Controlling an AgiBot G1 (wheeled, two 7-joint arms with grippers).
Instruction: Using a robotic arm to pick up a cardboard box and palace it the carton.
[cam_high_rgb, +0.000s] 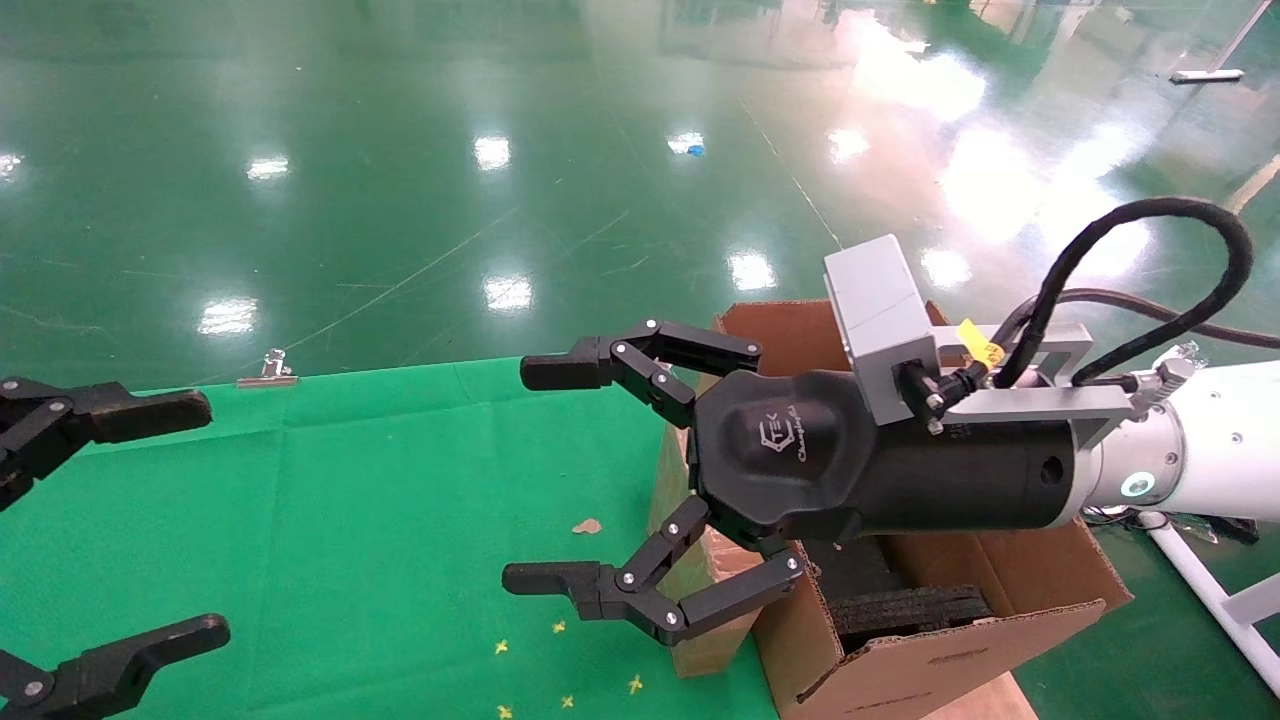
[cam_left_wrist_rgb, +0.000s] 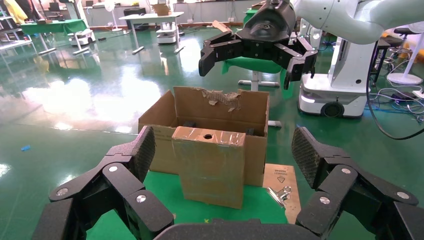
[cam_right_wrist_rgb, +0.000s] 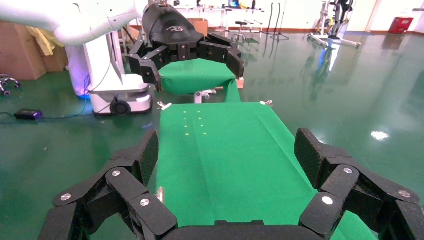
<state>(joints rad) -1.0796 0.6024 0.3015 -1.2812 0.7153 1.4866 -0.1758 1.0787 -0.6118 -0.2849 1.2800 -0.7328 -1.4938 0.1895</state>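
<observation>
The cardboard box (cam_left_wrist_rgb: 212, 167) is slim and brown with a round hole in its top side. It stands upright on the green table, against the near wall of the carton (cam_left_wrist_rgb: 215, 107). In the head view the box (cam_high_rgb: 700, 655) is partly hidden behind my right gripper (cam_high_rgb: 540, 475). That gripper is open and empty, held above the table beside the carton (cam_high_rgb: 950, 640), which has black foam (cam_high_rgb: 900, 605) inside. My left gripper (cam_high_rgb: 190, 520) is open and empty at the table's left side. It faces the box from a distance, and the box shows between its fingers (cam_left_wrist_rgb: 145, 147).
The green cloth table (cam_high_rgb: 350, 520) has a metal binder clip (cam_high_rgb: 268, 370) at its far edge. A second clip (cam_left_wrist_rgb: 277, 192) lies on a flat cardboard sheet (cam_left_wrist_rgb: 280, 172) by the carton. A brown scrap (cam_high_rgb: 587, 525) lies on the cloth. Glossy green floor surrounds the table.
</observation>
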